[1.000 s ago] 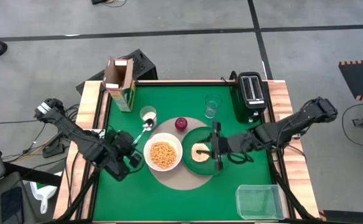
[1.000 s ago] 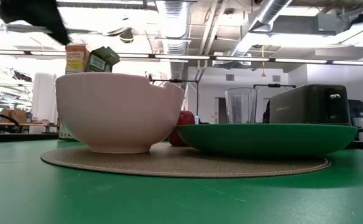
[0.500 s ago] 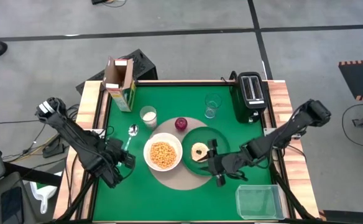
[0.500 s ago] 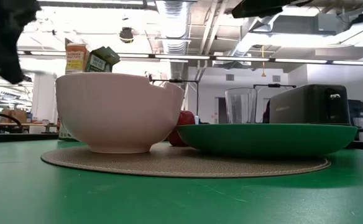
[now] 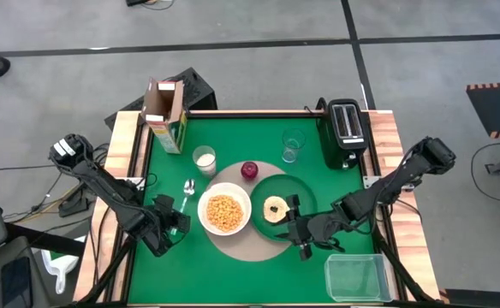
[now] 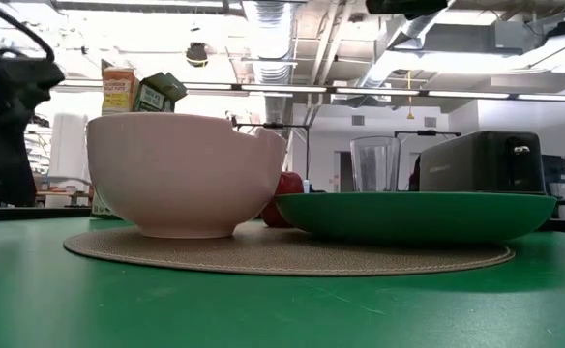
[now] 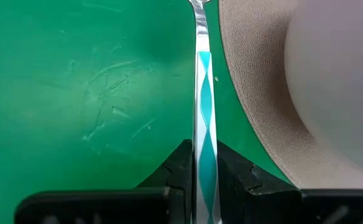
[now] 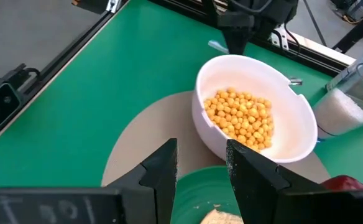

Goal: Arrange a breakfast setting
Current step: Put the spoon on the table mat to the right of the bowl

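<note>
A round tan mat (image 5: pixel 241 244) carries a white bowl (image 5: pixel 224 212) of cereal and a dark-green plate (image 5: pixel 306 195) with a bagel (image 5: pixel 275 208). A small red fruit (image 5: pixel 249 170) rests on the mat's far edge. The yellow-green cereal box (image 5: pixel 166 115) stands at the far left corner. My left gripper (image 5: pixel 173 225) is left of the mat, shut on a spoon (image 5: pixel 186 195) with a teal handle. My right gripper (image 5: pixel 288 226) is open and empty above the plate's near edge, its fingers (image 8: pixel 163 168) pointing at the bowl (image 8: pixel 253 115). My left gripper pinches the spoon's teal handle (image 7: pixel 204 155) between its two fingers (image 7: pixel 180 168), near the handle's free end. The fingers point steeply down onto the spoon, which runs level away from them toward the table's far edge, beside the mat (image 7: pixel 243 81). Whether it touches the table I cannot tell.
A glass of milk (image 5: pixel 204 159) stands just beyond the spoon's bowl. An empty clear glass (image 5: pixel 293 144) and a black toaster (image 5: pixel 346 128) stand at the far right. A clear plastic tub (image 5: pixel 357 275) sits at the near right corner.
My left gripper has gone toward the table's near edge with the spoon, whose bowl has come away from the milk glass and now lies left of the mat. My right gripper has drawn back from over the plate to its near edge.
</note>
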### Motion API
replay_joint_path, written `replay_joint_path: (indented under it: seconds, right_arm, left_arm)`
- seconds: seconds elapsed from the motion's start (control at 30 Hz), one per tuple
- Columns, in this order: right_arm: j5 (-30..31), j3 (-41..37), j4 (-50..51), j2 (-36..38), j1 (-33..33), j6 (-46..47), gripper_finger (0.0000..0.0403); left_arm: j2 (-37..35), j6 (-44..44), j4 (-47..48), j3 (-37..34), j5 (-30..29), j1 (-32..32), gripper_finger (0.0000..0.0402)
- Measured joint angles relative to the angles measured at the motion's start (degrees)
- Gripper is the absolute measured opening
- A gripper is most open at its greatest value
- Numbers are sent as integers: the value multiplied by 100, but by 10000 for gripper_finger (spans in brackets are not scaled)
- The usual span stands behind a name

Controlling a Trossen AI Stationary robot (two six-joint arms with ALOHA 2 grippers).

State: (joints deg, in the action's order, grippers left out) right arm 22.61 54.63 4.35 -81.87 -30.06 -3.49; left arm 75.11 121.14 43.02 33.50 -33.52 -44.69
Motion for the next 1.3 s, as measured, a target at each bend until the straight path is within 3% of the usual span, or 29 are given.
replay_joint_path:
  seconds: [0.17,0.6,0.8,1.1,1.3]
  right_arm:
    - [0,0,-3,0,4,2,163]
    - [0,0,-1,2,7,4,163]
    - [-2,0,-1,2,8,43,163]
    - [-1,0,-1,2,8,46,163]
    - [-2,0,-2,2,8,62,163]
  left_arm:
    - [110,-164,-955,-427,-122,161,30]
    - [760,-280,-1444,-418,-173,299,52]
    - [763,-269,-1475,-420,-205,302,77]
    - [724,-379,-1552,-395,-164,308,145]
    - [408,-823,-706,-137,222,302,155]
